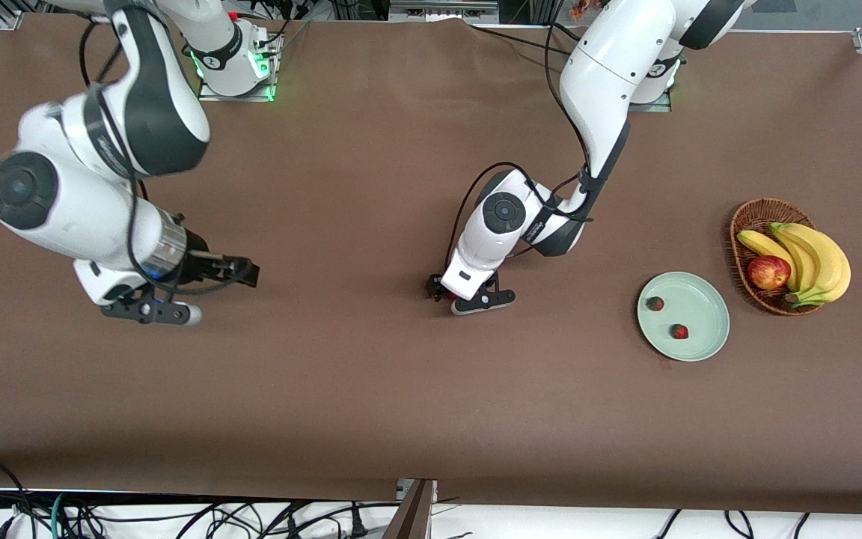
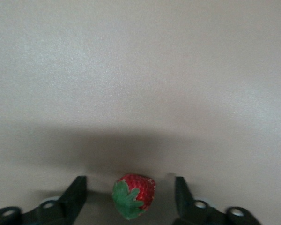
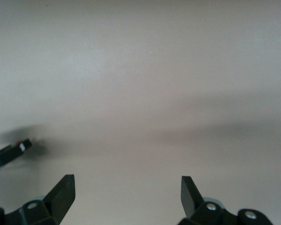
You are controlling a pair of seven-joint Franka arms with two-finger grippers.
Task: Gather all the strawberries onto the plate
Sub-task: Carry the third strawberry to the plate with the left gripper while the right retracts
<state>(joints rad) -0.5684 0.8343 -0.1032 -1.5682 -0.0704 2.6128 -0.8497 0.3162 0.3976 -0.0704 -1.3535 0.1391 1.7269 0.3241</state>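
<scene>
Down at mid-counter, the left gripper [image 2: 131, 199] straddles the last strawberry [image 2: 134, 196], fingers spread on either side, not touching it. Two strawberries [image 1: 655, 303] lie on the plate [image 1: 700, 346] toward the left arm's end edge. Moving, the right gripper [image 3: 126, 197] passes spread above bare counter [image 1: 341, 389].

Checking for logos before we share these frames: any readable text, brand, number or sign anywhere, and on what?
None reads clearly.
Left arm: a small dark print on the white wrist shell, too small to read.
Right arm: a small mark on the link above its base, too small to read.
Plate, strawberries, basket, bananas, apple, table: no text.
Both wrist views: no text.
</scene>
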